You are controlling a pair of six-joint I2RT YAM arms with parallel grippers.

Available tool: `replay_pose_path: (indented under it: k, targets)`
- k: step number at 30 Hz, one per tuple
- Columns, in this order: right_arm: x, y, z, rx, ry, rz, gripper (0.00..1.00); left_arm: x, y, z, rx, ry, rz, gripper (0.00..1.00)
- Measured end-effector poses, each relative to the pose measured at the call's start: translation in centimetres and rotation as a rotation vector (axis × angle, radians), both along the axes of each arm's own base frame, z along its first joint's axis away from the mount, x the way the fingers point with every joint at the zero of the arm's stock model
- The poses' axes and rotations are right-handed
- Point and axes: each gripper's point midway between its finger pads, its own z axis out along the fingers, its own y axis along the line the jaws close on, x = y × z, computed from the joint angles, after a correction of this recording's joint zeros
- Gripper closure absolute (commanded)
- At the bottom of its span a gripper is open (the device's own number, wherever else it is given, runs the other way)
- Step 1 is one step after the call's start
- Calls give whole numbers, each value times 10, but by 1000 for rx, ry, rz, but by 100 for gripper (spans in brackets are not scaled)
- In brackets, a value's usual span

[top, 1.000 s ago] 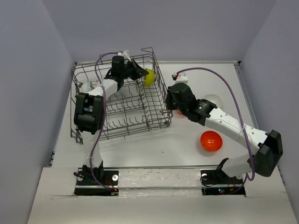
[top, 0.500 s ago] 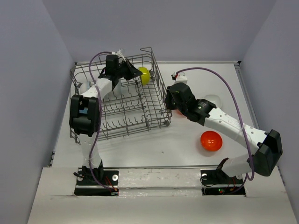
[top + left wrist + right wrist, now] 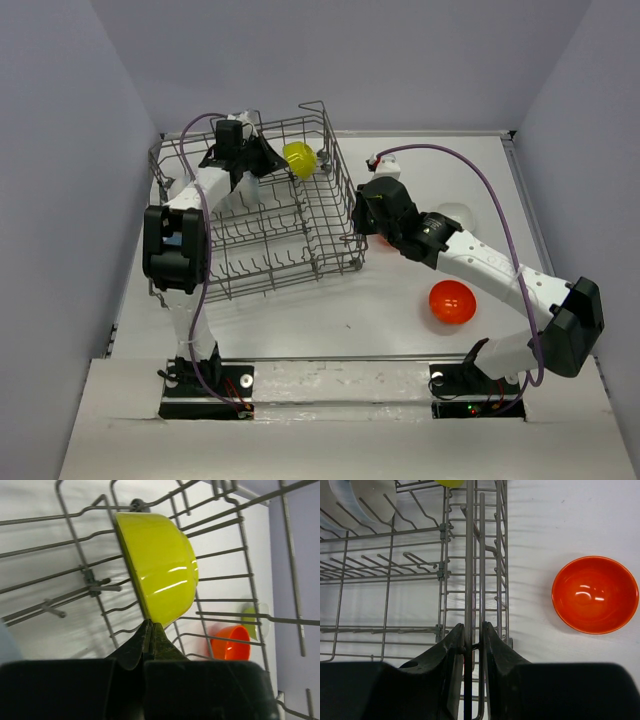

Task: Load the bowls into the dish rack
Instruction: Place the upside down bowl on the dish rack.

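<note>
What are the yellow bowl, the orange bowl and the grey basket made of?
Round yellow-green bowl: glazed ceramic or glossy plastic, I can't tell; smooth, with bright light streaks. Round orange-red bowl: the same shine. Grey wire dish rack: probably metal; thin stiff rods, dull sheen.

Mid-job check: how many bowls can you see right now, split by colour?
Yellow-green bowl: 1
Orange bowl in the open plus orange bowl by the dish rack: 2
Two pale bowls in the rack plus faint white bowl on the table: 3
Total: 6
</note>
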Motion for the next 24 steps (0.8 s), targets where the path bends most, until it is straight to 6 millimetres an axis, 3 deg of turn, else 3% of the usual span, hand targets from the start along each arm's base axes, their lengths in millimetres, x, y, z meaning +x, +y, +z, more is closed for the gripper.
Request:
replay_pose_path:
  k: [5,17,24]
  targets:
    - [0,0,0,1,0,0,92,1,19,-10,53,30,40,100]
    - [1,1,0,2,-1,0,92,7,24,2,98,3,44,100]
    - [1,1,0,1,-1,0,92,11,21,14,105,-30,35,81]
